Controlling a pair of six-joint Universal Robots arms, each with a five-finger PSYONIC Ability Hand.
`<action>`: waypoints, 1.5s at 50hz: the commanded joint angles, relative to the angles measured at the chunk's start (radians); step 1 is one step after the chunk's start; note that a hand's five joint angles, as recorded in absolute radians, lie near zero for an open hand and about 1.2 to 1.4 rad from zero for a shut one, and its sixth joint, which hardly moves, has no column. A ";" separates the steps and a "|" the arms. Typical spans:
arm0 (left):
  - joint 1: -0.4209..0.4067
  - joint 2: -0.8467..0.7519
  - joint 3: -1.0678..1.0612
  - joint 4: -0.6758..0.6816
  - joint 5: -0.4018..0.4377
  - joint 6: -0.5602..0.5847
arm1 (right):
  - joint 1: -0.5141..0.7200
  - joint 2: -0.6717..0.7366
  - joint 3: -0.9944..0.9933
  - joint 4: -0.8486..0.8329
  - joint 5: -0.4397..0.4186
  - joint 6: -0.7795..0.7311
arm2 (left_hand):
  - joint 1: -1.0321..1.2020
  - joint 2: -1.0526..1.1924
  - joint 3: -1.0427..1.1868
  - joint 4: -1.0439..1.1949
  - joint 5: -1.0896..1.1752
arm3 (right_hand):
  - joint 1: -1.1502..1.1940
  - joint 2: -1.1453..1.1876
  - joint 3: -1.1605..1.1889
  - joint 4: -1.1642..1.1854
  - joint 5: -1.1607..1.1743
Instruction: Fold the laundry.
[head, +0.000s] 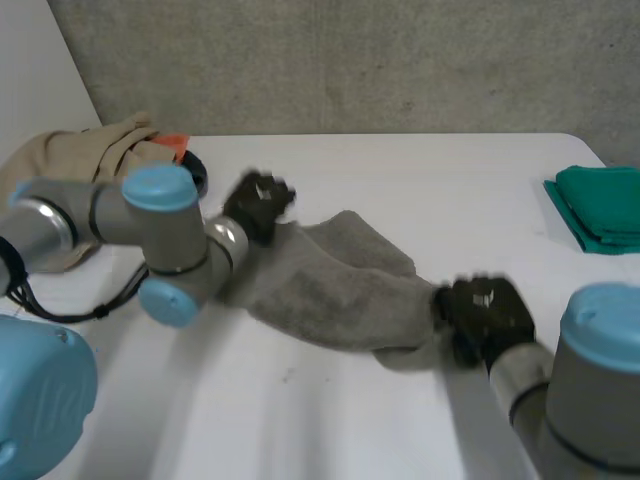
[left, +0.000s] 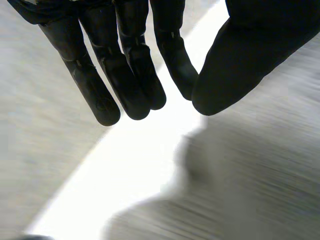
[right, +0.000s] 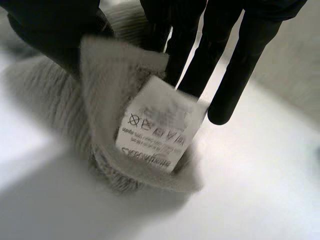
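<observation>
In the head view, I am judging the folding barely begun. The crumpled grey terry towel (head: 340, 285) is lying unfolded mid-way across the white surface (head: 420, 170), running from my left hand (head: 258, 205) at eleven o'clock to my right hand (head: 485, 312) at four o'clock. A folded green cloth (head: 600, 208) is sitting at two o'clock, seemingly finished, and a beige heap of garments (head: 70, 165) is lying at ten o'clock, unfolded.

In the left wrist view, my fingers (left: 132, 75) are hanging straight and close together with the thumb tip against the nearest one, holding the grey towel.

In the right wrist view, my thumb (right: 50, 30) and straight fingers (right: 240, 75) are pinching a towel edge bearing a white care label (right: 157, 127).
</observation>
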 joint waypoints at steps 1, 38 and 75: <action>0.031 0.125 0.095 0.260 -0.097 -0.078 | -0.009 -0.019 -0.281 -0.038 0.004 -0.226 | 0.230 0.203 0.208 0.200 0.235 | 0.618 0.220 0.213 0.207 0.208; 0.005 0.142 -0.241 0.024 0.150 -0.172 | -0.070 -0.062 -0.208 0.527 -0.038 -0.207 | -0.792 -0.818 -0.813 -0.821 -0.786 | -0.561 -0.959 -0.966 -0.973 -0.972; -0.050 0.102 -0.215 0.010 0.143 -0.124 | -0.104 0.022 0.062 0.103 -0.047 0.070 | -0.809 -0.836 -0.831 -0.839 -0.804 | 0.618 0.220 0.213 0.207 0.208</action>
